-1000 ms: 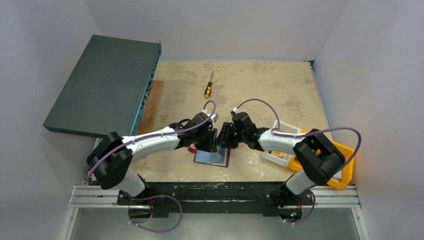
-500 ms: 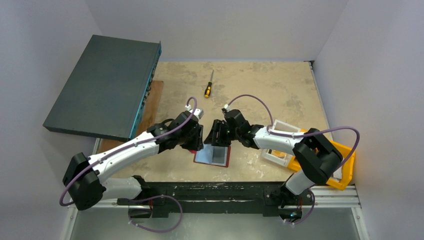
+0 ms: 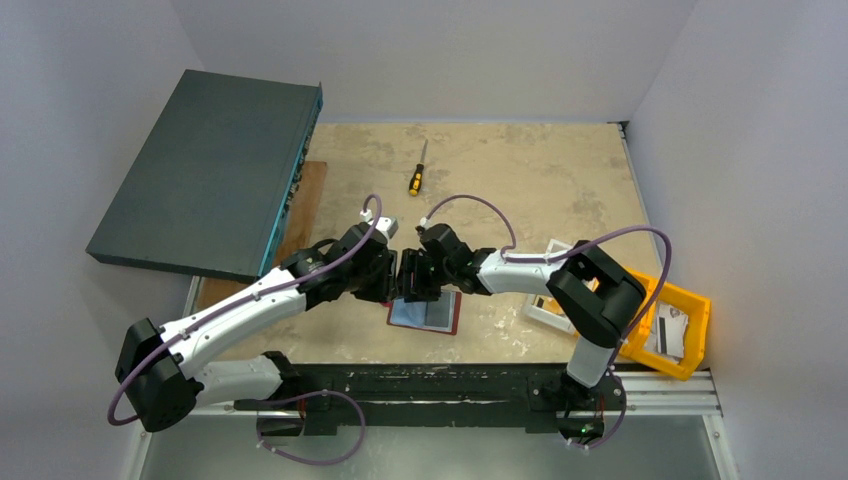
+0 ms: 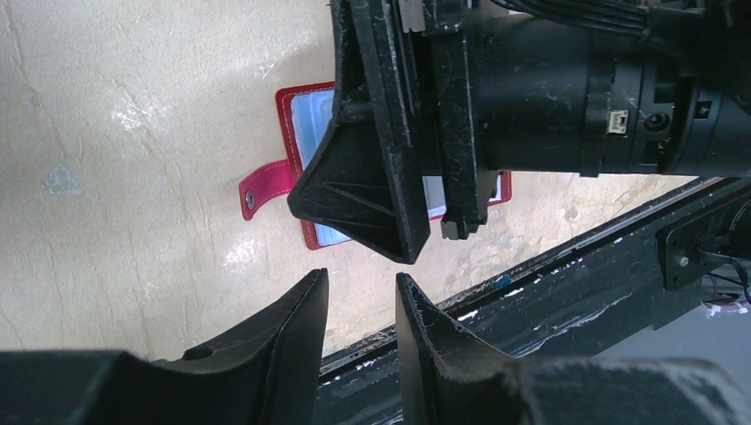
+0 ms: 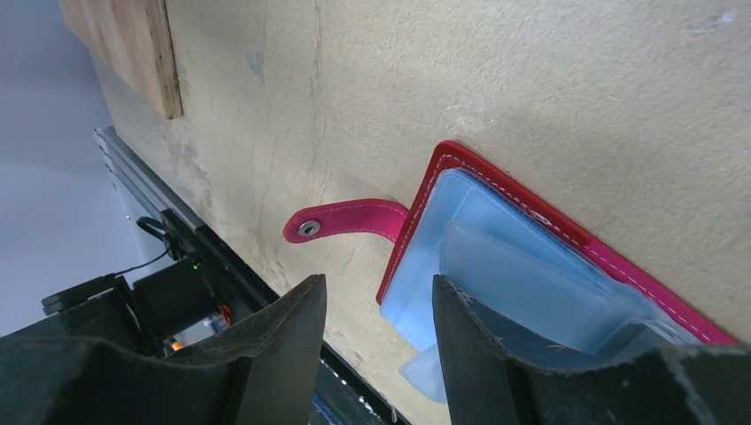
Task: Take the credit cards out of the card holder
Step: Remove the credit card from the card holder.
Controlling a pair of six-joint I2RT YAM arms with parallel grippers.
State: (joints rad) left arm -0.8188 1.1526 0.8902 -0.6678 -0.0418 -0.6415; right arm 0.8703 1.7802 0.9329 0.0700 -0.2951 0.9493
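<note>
The card holder (image 3: 428, 314) is lying open and flat on the table (image 3: 520, 180) near its front edge, and you are hovering the right gripper just above its tab (image 5: 344, 220) side and the left one higher up, so you are lining up the first pull. The left gripper (image 4: 360, 285) is showing a narrow, empty gap and the right gripper (image 5: 376, 297) a wider empty one over the pale blue sleeves (image 5: 522, 274). The credit cards are not standing out from those sleeves, so next you will be needing one arm pinning the cover while the other is pinching a card edge

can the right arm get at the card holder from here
Probably yes: the right gripper hangs open just above the open card holder, near its tab edge, with nothing between them. The left gripper sits close by and might crowd it.
</note>
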